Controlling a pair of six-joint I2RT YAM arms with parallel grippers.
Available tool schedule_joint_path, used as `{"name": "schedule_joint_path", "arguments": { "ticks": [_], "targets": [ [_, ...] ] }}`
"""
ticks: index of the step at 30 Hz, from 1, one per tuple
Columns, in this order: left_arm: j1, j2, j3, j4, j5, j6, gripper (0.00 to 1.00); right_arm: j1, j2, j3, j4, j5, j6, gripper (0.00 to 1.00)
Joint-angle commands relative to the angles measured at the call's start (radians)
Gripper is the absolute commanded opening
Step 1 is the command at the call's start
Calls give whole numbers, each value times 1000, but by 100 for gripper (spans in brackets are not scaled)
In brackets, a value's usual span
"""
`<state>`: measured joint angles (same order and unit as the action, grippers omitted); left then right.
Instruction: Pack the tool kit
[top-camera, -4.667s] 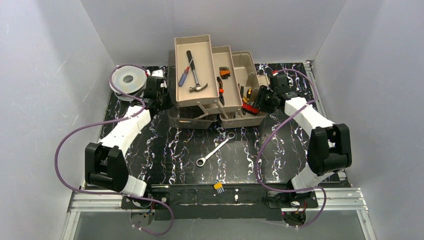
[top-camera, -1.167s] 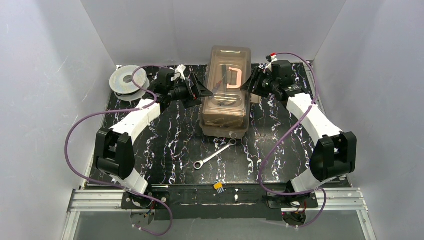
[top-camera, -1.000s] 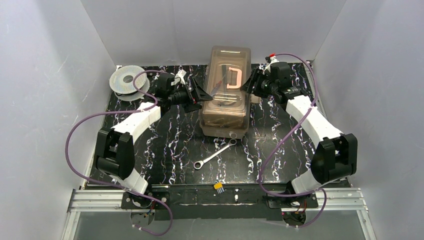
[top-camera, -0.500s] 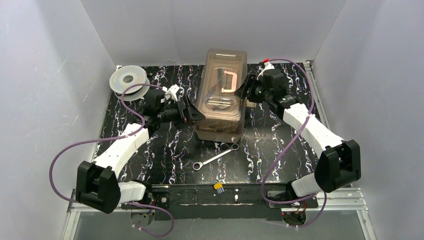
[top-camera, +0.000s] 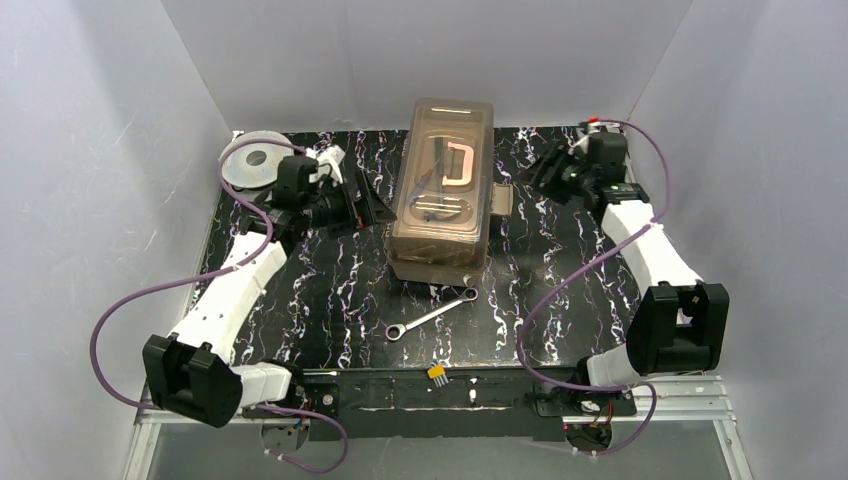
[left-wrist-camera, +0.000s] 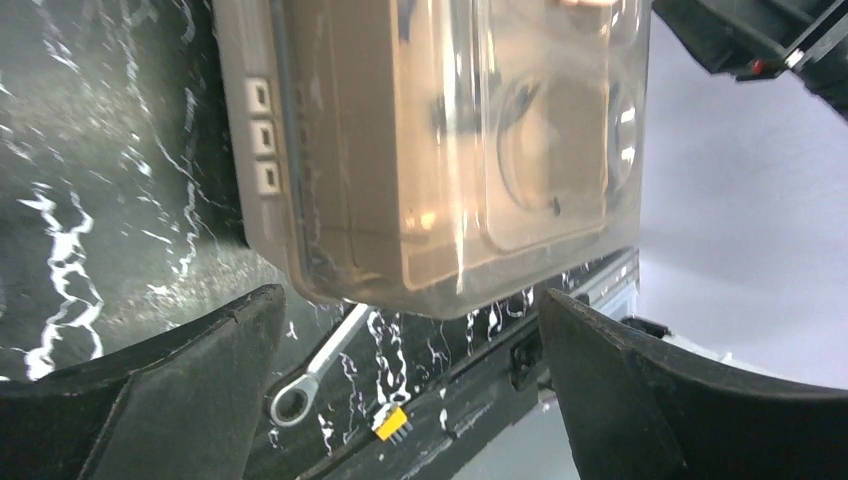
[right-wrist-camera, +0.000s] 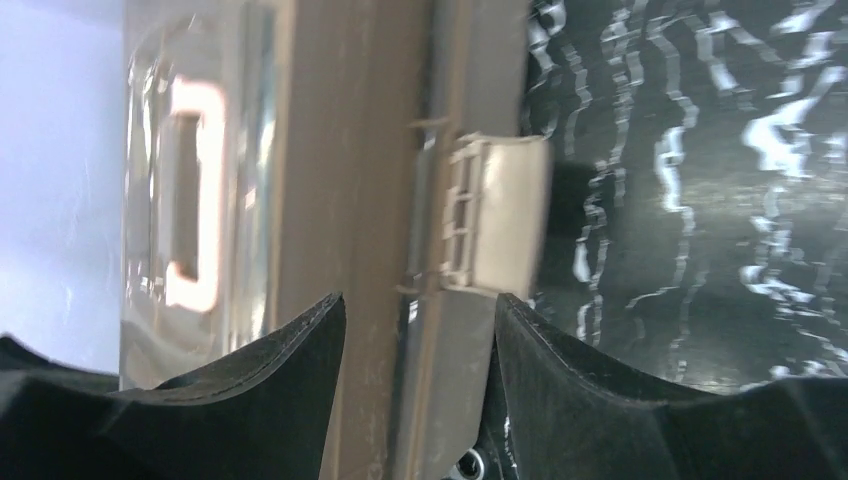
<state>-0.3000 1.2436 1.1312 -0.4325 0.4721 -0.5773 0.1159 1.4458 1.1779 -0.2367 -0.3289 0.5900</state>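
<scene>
Both arms have pulled back from the toolbox (top-camera: 445, 190) since half a second ago, the right one farther, and the trays that stood fanned open a few seconds back are now folded in under the shut smoky lid. That toolbox sits toward the rear middle of the black marbled surface (top-camera: 330, 285), turned slightly off square, with its beige handle (top-camera: 458, 165) lying flat on the lid and tools showing dimly through it. The left gripper (top-camera: 381, 208) hangs just beside the box's left wall without touching it, jaws spread wide and empty; its wrist camera sees the box's near end between the fingers. The right gripper (top-camera: 546, 176) is well apart from the box on its right side, jaws part-way open with nothing between them. A round grey spool (top-camera: 252, 160) lies in the rear left corner behind the left arm. A wrench (top-camera: 432, 309) lies on the surface just in front of the box, outside it. A beige latch (top-camera: 500, 199) sticks out from the box's right side. Near the front edge lies a small yellow-and-black piece (top-camera: 437, 374).
</scene>
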Motion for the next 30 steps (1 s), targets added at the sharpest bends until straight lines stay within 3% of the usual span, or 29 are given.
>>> {"name": "schedule_joint_path", "arguments": {
  "ticks": [1, 9, 14, 18, 24, 30],
  "targets": [
    [57, 12, 85, -64, -67, 47, 98, -127, 31, -54, 85, -81, 82, 63],
    [75, 57, 145, 64, -141, 34, 98, -178, 218, -44, 121, -66, 122, 61],
    [75, 163, 303, 51, -151, 85, 98, -176, 279, -79, 174, -101, 140, 60],
    [77, 277, 406, 23, -110, 87, 98, -169, 314, -110, 225, -144, 151, 57],
    [76, 387, 421, 76, -3, 46, 98, -135, 377, -108, 321, -251, 175, 49],
    [76, 507, 501, -2, 58, 70, 98, -103, 442, -97, 445, -375, 235, 45]
  ]
}}
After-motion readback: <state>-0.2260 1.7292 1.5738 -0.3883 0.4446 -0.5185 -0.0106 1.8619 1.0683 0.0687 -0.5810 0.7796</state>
